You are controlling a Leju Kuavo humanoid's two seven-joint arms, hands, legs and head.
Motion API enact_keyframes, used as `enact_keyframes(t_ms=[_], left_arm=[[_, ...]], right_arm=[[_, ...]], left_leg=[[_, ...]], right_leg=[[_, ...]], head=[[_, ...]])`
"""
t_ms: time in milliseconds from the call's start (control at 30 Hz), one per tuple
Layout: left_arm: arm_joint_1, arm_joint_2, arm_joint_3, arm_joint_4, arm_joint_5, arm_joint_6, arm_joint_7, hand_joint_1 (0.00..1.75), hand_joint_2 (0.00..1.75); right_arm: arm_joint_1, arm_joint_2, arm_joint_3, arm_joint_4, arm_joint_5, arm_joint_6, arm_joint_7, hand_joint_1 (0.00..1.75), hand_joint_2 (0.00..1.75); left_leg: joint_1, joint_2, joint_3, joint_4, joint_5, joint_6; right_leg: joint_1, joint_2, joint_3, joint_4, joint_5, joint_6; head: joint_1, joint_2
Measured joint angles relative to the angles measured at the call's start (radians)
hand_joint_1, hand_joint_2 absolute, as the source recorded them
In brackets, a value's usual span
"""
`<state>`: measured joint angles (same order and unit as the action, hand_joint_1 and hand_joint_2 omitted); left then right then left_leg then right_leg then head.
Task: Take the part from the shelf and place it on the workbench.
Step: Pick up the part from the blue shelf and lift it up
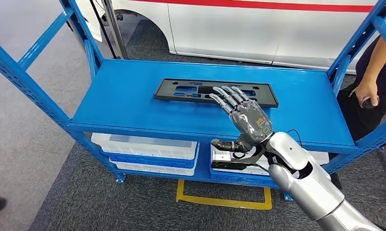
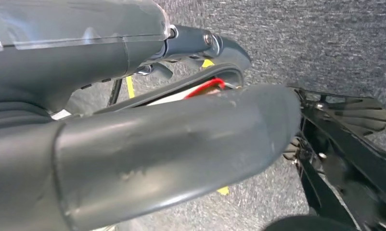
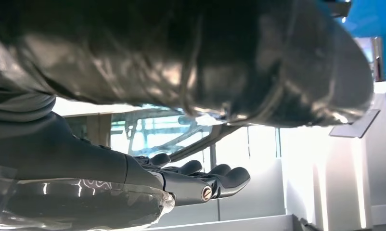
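One black part under right hand fingertips.

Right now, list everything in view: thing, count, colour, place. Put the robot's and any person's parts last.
Part: one, black, flat with cut-outs, lying on the top shelf.
Shelf rack: one, blue, in front of the robot.
Bins: several, white and blue, on the lower shelf.
Floor marking: one, yellow, on the grey floor below the rack.
Vehicle: one, white with a red stripe, behind the rack.
Person: one, dark clothing, right of the rack, holding something dark.
Right hand: one, grey, fingers spread over the part.
Left hand: one, grey, hanging over the floor.
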<state>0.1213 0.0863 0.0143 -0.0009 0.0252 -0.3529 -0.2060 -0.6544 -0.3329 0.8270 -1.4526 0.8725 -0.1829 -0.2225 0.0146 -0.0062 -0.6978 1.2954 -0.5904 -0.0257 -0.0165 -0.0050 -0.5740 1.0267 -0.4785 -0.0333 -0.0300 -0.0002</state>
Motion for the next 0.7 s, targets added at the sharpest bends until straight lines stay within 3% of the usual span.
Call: enact_keyframes(t_ms=[33,67,133,167,300,367,467,500,533,567,633,667,700], left_arm=[[0.001,0.0,-0.001,0.0,0.001,0.0,0.0,0.0,0.0],[0.001,0.0,-0.001,0.0,0.001,0.0,0.0,0.0,0.0],[0.002,0.0,-0.003,0.0,0.003,0.0,0.0,0.0,0.0],[0.002,0.0,-0.003,0.0,0.003,0.0,0.0,0.0,0.0],[0.003,-0.001,-0.004,0.0,0.003,0.0,0.0,0.0,0.0],[0.003,-0.001,-0.005,0.0,0.004,0.0,0.0,0.0,0.0],[0.001,-0.001,-0.006,0.0,0.004,0.0,0.0,0.0,0.0],[0.001,-0.001,-0.006,0.0,0.004,0.0,0.0,0.0,0.0],[0.001,-0.001,-0.006,0.0,0.005,0.0,0.0,0.0,0.0],[0.002,-0.001,-0.006,0.0,0.005,0.0,0.0,0.0,0.0],[0.002,-0.002,-0.006,0.0,0.005,0.0,0.0,0.0,0.0],[0.001,-0.002,-0.006,0.0,0.005,0.0,0.0,0.0,0.0],[0.001,-0.003,-0.006,0.0,0.005,-0.001,-0.001,0.0,0.0]], right_arm=[[0.001,0.002,0.002,0.001,0.0,0.001,0.0,0.0,0.0],[0.001,0.005,0.004,0.002,0.0,0.002,0.0,0.0,0.0],[-0.001,0.008,0.006,0.003,0.0,0.002,0.0,0.0,0.0],[-0.002,0.009,0.007,0.003,0.0,0.002,0.0,0.0,0.0],[-0.004,0.015,0.012,0.006,0.001,0.002,0.001,0.0,0.0],[-0.007,0.018,0.014,0.006,0.001,0.002,0.002,0.0,0.0],[-0.005,0.022,0.018,0.01,0.001,0.004,0.002,0.0,0.0],[-0.003,0.023,0.021,0.012,0.001,0.004,0.002,0.0,0.0],[-0.002,0.023,0.024,0.014,0.001,0.005,0.003,0.0,0.0],[-0.001,0.024,0.027,0.016,0.001,0.005,0.004,0.0,0.0],[-0.003,0.026,0.03,0.019,0.001,0.005,0.005,0.0,0.0],[-0.004,0.027,0.031,0.02,0.001,0.006,0.006,0.0,0.0],[-0.005,0.028,0.032,0.021,0.001,0.007,0.006,0.0,0.0]], left_leg=[[0.003,0.0,-0.009,-0.003,0.022,-0.003],[0.006,0.0,0.002,-0.045,0.063,-0.006],[0.008,0.001,0.049,-0.176,0.14,-0.008],[0.007,0.001,0.07,-0.226,0.157,-0.004],[0.004,-0.001,0.089,-0.266,0.146,0.022],[0.006,0.0,0.097,-0.272,0.144,0.036],[0.002,0.0,0.106,-0.274,0.134,0.052],[-0.001,-0.001,0.11,-0.274,0.131,0.056],[-0.003,-0.002,0.117,-0.274,0.126,0.057],[-0.006,-0.003,0.125,-0.274,0.12,0.057],[-0.009,-0.006,0.143,-0.274,0.107,0.055],[-0.012,-0.007,0.149,-0.273,0.101,0.051],[-0.012,-0.007,0.15,-0.272,0.097,0.047]], right_leg=[[-0.001,0.0,0.006,0.0,-0.005,0.002],[-0.004,0.001,0.014,0.001,-0.011,0.005],[-0.006,0.001,0.029,0.004,-0.026,0.016],[-0.005,0.002,0.032,0.006,-0.031,0.023],[-0.002,0.003,0.034,0.002,-0.04,0.044],[-0.004,0.003,0.015,0.048,-0.066,0.05],[-0.004,0.004,-0.093,0.236,-0.136,0.052],[-0.004,0.004,-0.125,0.28,-0.14,0.051],[-0.004,0.004,-0.141,0.289,-0.122,0.048],[-0.002,0.004,-0.137,0.259,-0.085,0.043],[0.005,0.004,-0.093,0.138,0.002,0.026],[0.01,0.004,-0.071,0.083,0.026,0.018],[0.014,0.003,-0.056,0.049,0.033,0.012]], head=[[0.0,0.0],[0.0,0.0],[0.0,0.0],[0.0,0.0],[0.001,0.0],[0.001,0.0],[0.001,0.0],[0.001,0.0],[0.001,0.0],[0.001,0.0],[0.001,0.0],[0.001,0.0],[0.001,0.0]])
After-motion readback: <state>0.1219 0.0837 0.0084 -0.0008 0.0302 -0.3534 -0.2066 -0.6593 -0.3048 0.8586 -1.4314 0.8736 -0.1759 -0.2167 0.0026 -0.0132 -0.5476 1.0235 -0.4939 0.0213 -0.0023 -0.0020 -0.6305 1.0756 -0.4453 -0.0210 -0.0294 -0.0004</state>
